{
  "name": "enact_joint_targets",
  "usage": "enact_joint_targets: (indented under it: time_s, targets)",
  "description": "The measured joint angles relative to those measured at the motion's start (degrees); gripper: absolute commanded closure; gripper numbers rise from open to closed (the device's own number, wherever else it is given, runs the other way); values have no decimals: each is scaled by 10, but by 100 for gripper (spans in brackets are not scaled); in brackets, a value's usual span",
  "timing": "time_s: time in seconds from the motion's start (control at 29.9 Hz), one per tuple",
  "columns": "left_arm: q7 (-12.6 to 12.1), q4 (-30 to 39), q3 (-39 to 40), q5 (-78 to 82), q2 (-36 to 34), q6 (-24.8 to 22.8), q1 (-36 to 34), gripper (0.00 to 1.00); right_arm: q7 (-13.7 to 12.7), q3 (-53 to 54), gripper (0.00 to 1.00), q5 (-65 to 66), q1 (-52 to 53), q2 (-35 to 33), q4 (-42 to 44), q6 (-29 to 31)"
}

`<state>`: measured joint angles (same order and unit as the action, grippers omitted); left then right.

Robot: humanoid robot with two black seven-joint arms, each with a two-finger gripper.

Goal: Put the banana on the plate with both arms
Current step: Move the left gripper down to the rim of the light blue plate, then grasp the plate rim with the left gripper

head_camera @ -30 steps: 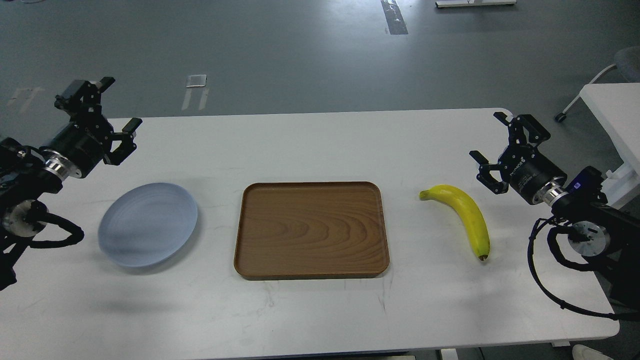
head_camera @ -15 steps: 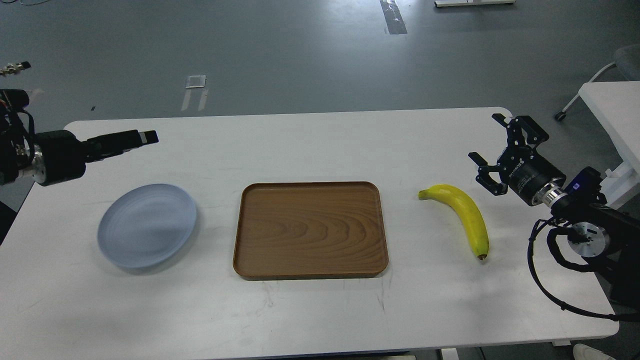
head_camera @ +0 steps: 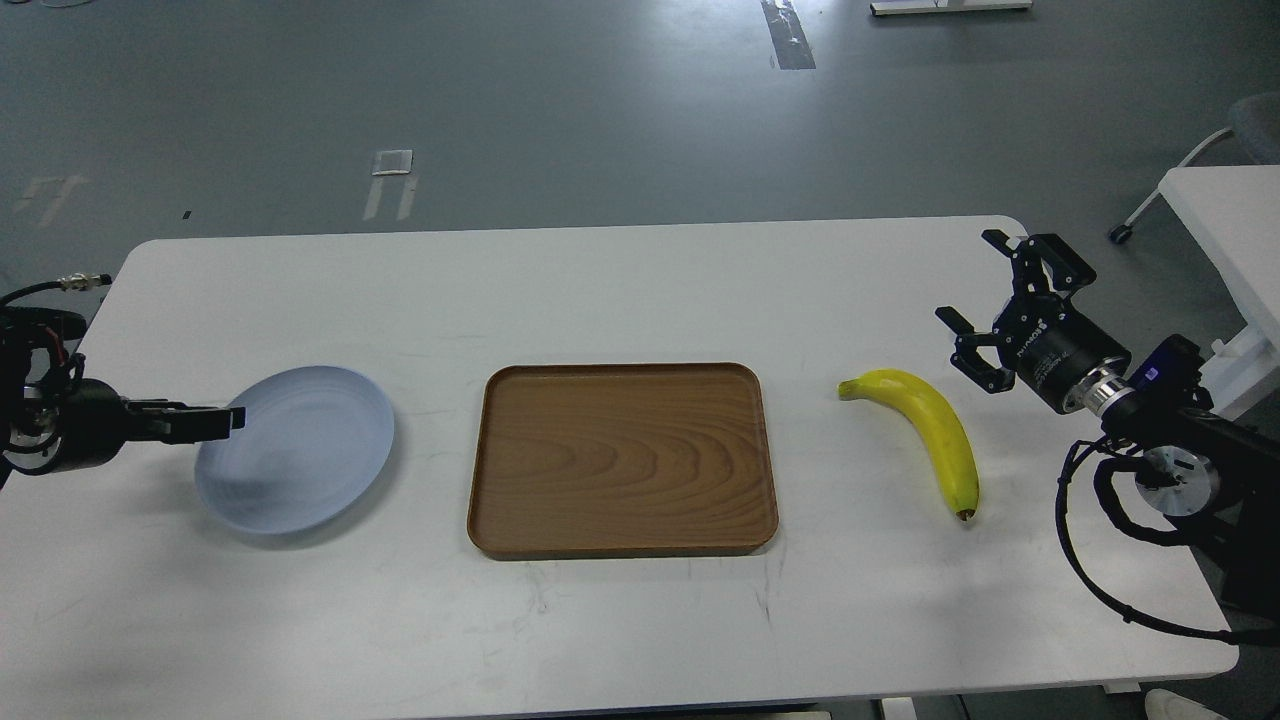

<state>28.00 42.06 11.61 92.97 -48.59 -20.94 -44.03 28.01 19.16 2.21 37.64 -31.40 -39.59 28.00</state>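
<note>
The yellow banana (head_camera: pixel 932 428) lies on the white table at the right, dark tip toward the front. The pale blue-grey plate (head_camera: pixel 300 455) sits at the left. My left gripper (head_camera: pixel 228 418) comes in low from the left and is seen edge-on as one dark bar. Its tip is over the plate's left rim, and its fingers cannot be told apart. My right gripper (head_camera: pixel 972 282) is open and empty, just right of and behind the banana's stem end, not touching it.
A brown wood-grain tray (head_camera: pixel 622 540) lies between the plate and the banana. The table's (head_camera: pixel 620 290) right edge is close to my right arm. A second white table (head_camera: pixel 1225 215) stands off to the far right.
My left gripper has turned edge-on and dropped from behind the plate to its left rim. The right gripper, banana and plate have stayed put.
</note>
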Motion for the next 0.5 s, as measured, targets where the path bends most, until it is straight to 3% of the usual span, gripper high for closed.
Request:
enact_joint_targets:
  time_s: [0.17, 0.3, 0.4, 0.47, 0.5]
  targets:
    - [0, -20, -21, -31, 18, 1, 0, 9, 0, 0, 0, 1, 1, 1, 1, 0]
    - [0, -26, -28, -39, 30, 1, 1, 28, 0, 0, 0, 1, 1, 1, 1, 0]
    - [0, -31, -29, -47, 34, 1, 7, 47, 0, -1, 0, 2, 1, 1, 2, 0]
    - [0, -35, -29, -50, 35, 1, 9, 49, 0, -2, 0, 2, 1, 1, 2, 0]
    - [0, -36, -30, -51, 35, 1, 10, 57, 0, -2, 0, 2, 1, 1, 2, 0]
